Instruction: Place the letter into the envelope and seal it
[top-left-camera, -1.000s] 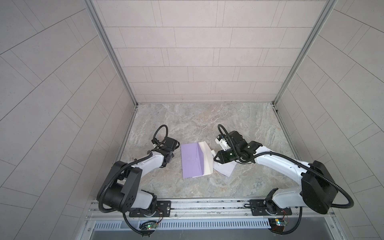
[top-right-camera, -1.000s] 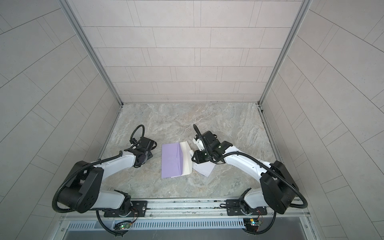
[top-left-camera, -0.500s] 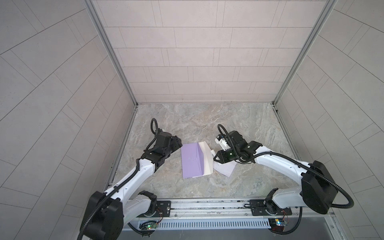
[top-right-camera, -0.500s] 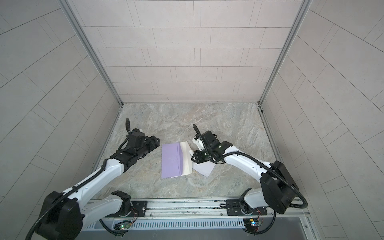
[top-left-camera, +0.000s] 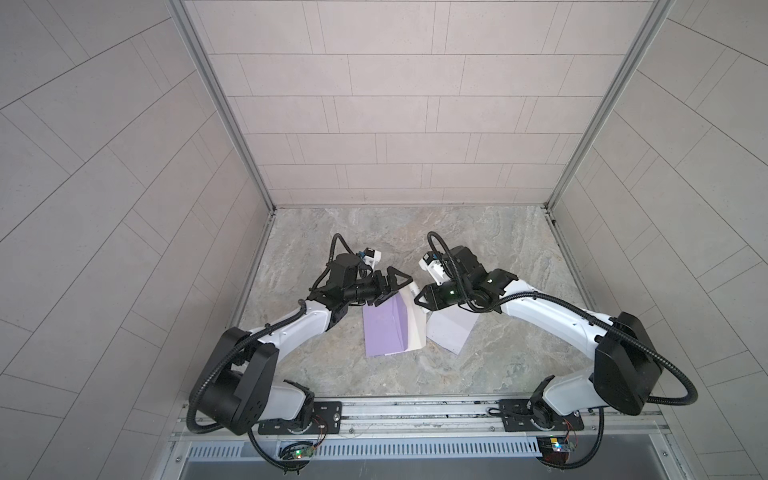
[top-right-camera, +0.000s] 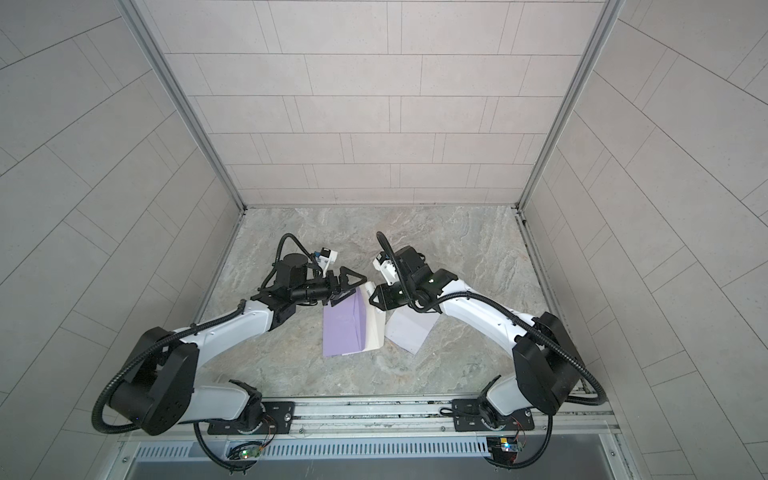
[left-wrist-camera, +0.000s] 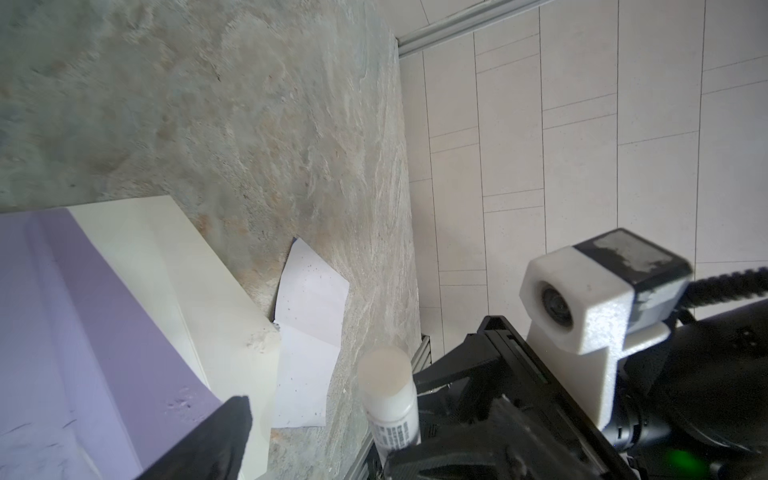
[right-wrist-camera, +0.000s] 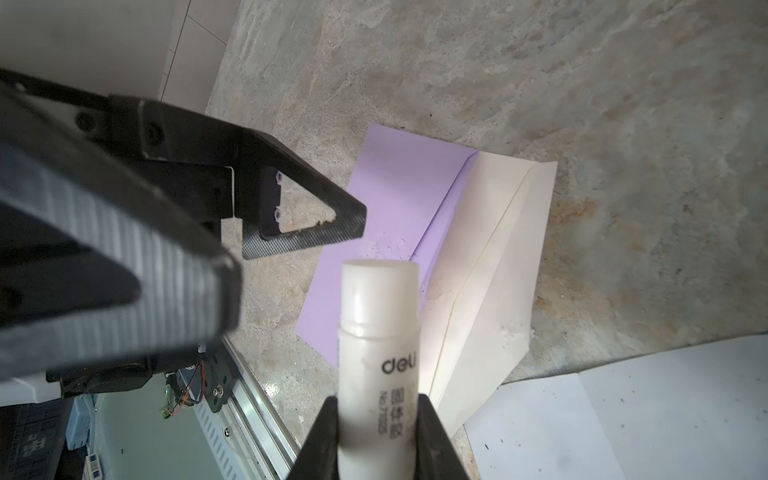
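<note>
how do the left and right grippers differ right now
The left gripper has its fingers spread wide and holds nothing; the right gripper is shut on a white glue stick. The left gripper hangs over the far corner of the purple envelope; the right gripper sits by its open cream flap and the white letter. Both are black with triangular fingers, pointing toward each other.

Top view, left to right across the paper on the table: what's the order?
purple envelope panel → cream envelope panel → white letter
</note>
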